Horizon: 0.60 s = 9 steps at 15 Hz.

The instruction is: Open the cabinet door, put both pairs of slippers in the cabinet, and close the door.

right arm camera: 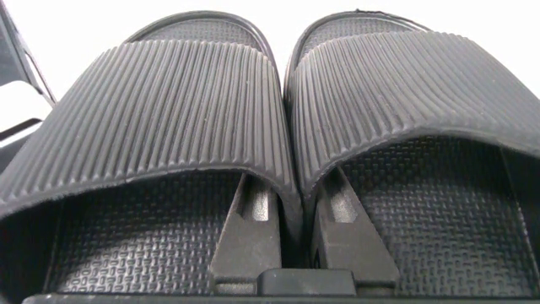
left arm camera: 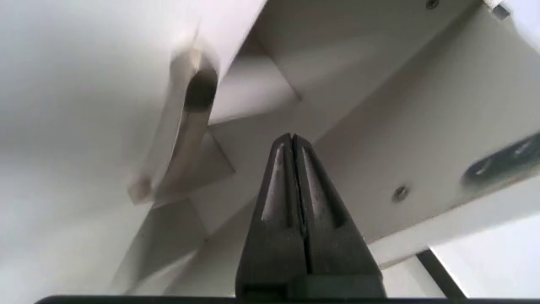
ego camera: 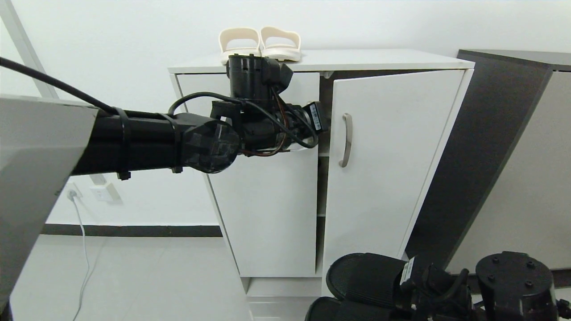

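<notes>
The white cabinet [ego camera: 267, 214] has its right door [ego camera: 383, 178] ajar, leaving a dark gap [ego camera: 322, 200] beside the metal handle [ego camera: 345, 140]. A cream pair of slippers [ego camera: 260, 42] rests on the cabinet top. My left arm's wrist [ego camera: 267, 129] is at the upper part of that gap. In the left wrist view my left gripper [left arm camera: 291, 143] is shut and empty, pointing into the cabinet next to a door handle [left arm camera: 181, 127]. Low at the front right, my right gripper [right arm camera: 294, 181] is shut on the black pair of slippers [ego camera: 366, 278] [right arm camera: 194, 110], clamping their adjoining side walls.
A dark grey cabinet [ego camera: 490, 147] stands directly right of the white one. The left door stays flush. A wall socket with a white cable [ego camera: 82, 249] is at lower left, above open pale floor [ego camera: 134, 281].
</notes>
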Available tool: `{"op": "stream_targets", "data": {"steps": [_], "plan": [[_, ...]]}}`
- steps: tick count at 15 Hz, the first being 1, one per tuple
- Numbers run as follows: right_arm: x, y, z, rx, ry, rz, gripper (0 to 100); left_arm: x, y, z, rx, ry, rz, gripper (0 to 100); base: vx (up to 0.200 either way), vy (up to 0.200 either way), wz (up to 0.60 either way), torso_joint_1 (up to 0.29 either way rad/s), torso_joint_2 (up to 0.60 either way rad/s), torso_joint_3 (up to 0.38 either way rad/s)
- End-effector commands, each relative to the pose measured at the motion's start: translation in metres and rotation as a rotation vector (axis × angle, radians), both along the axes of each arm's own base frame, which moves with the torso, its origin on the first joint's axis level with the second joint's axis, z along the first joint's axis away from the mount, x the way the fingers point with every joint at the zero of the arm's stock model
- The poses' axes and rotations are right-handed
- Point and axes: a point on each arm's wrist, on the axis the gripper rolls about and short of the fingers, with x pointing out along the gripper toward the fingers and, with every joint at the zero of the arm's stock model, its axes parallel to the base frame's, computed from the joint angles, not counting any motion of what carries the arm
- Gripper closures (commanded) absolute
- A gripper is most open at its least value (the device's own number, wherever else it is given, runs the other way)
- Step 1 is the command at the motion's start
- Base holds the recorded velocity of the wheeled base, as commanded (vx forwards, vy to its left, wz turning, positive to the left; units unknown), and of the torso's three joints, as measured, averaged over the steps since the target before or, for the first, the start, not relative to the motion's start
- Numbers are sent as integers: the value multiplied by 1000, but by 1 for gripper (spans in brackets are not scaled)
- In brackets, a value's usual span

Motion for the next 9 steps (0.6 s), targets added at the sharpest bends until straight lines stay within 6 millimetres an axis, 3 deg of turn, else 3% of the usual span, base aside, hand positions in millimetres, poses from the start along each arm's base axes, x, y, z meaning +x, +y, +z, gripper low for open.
{"op": "stream_targets", "data": {"steps": [1, 2, 4, 6, 9], "plan": [[-1, 1, 0, -1, 1, 8, 100, -14, -12, -8, 19, 24, -43, 100, -200, 0, 0, 2, 2, 2], [-1, 1, 0, -1, 1, 9, 100, -25, -14, -8, 24, 32, -63, 100, -200, 0, 0, 7, 2, 2], [-4, 2, 0, 2, 0, 22, 100, -67, -26, -9, 19, 22, -153, 100, -200, 0, 0, 0, 0, 2], [-6, 2, 0, 1, 1, 31, 100, -76, -24, -4, -15, -24, -164, 100, -200, 0, 0, 5, 2, 2], [-6, 2, 1, 5, -4, 29, 100, -80, 5, 3, -19, -30, -112, 100, 0, 0, 0, 0, 0, 0]]}}
